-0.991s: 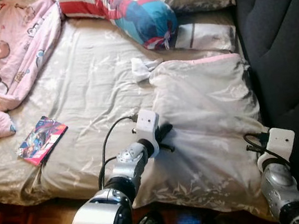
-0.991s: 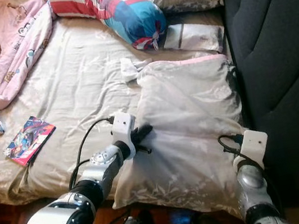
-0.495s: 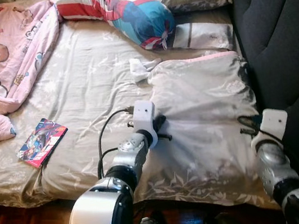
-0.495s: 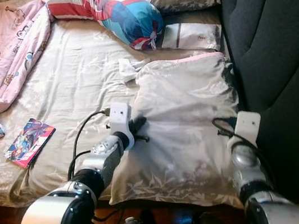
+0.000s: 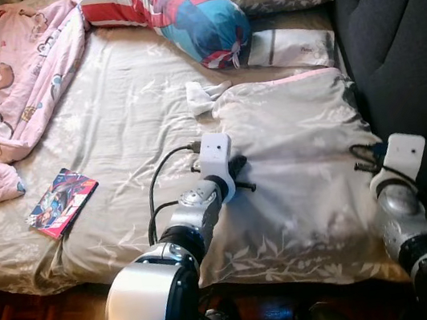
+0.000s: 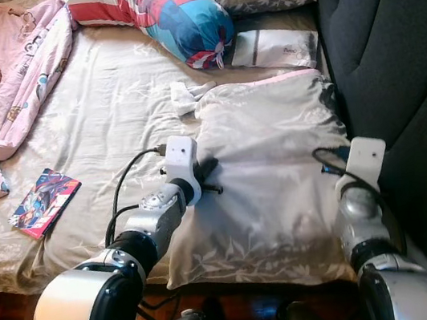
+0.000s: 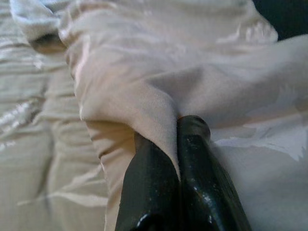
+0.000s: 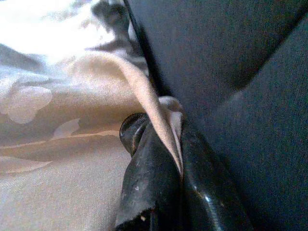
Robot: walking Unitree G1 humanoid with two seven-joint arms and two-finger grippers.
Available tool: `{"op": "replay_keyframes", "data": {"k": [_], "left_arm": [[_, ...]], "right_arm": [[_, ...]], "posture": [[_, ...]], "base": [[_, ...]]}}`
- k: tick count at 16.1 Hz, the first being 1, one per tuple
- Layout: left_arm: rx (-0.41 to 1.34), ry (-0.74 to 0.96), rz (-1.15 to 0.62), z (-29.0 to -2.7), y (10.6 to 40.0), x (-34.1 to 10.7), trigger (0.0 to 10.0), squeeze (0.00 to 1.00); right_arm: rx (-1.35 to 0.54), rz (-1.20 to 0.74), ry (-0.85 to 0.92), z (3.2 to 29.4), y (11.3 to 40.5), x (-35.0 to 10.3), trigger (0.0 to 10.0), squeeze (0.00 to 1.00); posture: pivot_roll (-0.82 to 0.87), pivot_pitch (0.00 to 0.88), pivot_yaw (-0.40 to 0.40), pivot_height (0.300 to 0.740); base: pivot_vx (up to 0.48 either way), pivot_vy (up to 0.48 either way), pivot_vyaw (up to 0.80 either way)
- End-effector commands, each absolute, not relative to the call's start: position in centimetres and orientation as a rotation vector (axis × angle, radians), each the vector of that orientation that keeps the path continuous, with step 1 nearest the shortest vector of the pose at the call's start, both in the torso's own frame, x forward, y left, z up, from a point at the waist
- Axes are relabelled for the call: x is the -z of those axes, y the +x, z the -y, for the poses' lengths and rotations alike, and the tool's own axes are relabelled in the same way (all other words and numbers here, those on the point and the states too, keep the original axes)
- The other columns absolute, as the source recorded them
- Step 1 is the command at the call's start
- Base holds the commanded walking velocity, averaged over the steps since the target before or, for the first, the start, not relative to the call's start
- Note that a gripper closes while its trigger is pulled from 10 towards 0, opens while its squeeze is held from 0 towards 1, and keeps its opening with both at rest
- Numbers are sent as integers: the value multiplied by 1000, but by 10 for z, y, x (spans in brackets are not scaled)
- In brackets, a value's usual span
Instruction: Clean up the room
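Left eye view: pillow (image 5: 298, 155) lower right of frame, on bed (image 5: 111, 127) beside headboard (image 5: 397, 33); book (image 5: 61, 200) at left.

Left wrist view: left gripper (image 7: 178, 139) clamped on the pillow's edge.

Right wrist view: right gripper (image 8: 166, 139) clamped on its opposite edge.

Advice: lift both sides evenly, keeping the fabric taut.

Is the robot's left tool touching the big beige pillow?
Touching. In the left wrist view the left tool pinches a fold of the big beige leaf-patterned pillow between its black fingers.
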State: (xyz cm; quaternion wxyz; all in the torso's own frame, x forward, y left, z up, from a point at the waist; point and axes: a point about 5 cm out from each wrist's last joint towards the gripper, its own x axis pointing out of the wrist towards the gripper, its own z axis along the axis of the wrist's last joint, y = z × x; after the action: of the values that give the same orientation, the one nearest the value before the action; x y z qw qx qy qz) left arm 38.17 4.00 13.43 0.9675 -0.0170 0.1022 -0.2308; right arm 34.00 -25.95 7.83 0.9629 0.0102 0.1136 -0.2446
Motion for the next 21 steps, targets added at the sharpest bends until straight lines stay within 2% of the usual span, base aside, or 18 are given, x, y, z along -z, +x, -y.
{"op": "replay_keyframes", "data": {"k": [1, 3, 7, 10, 14, 19, 20, 21], "left_arm": [[401, -9, -238, -70, 383, -122, 10000, 0], [406, -13, -253, -74, 380, -115, 10000, 0], [395, -42, -250, -77, 378, -112, 10000, 0], [414, -110, -245, -72, 378, -113, 10000, 0], [539, -121, -256, -56, 373, -113, 10000, 0], [603, -89, -274, -53, 368, -107, 10000, 0], [602, -80, -275, -54, 368, -107, 10000, 39], [598, -79, -274, -54, 368, -107, 10000, 776]], "right_arm": [[594, -327, 82, 278, 316, -53, 10000, 0], [594, -379, 91, 275, 307, -39, 10000, 0], [605, -345, 74, 277, 305, -40, 10000, 0], [617, -279, 44, 282, 311, -54, 10000, 0], [724, -189, 11, 296, 313, -70, 10000, 0], [714, -190, 3, 291, 312, -67, 10000, 0], [702, -198, 12, 289, 311, -64, 10000, 0], [692, -199, 18, 288, 311, -63, 10000, 773]], "posture": [[20, 284, 142, 740], [29, 285, 144, 740], [32, 282, 145, 740], [34, 277, 141, 740], [37, 269, 138, 740], [37, 259, 137, 740], [37, 258, 137, 740], [37, 256, 137, 740]], "base": [[0, 0, 0], [0, 0, 0], [0, 0, 0], [0, 0, 0], [0, 0, 0], [0, 0, 0], [0, 0, 0], [0, 0, 0]]}}
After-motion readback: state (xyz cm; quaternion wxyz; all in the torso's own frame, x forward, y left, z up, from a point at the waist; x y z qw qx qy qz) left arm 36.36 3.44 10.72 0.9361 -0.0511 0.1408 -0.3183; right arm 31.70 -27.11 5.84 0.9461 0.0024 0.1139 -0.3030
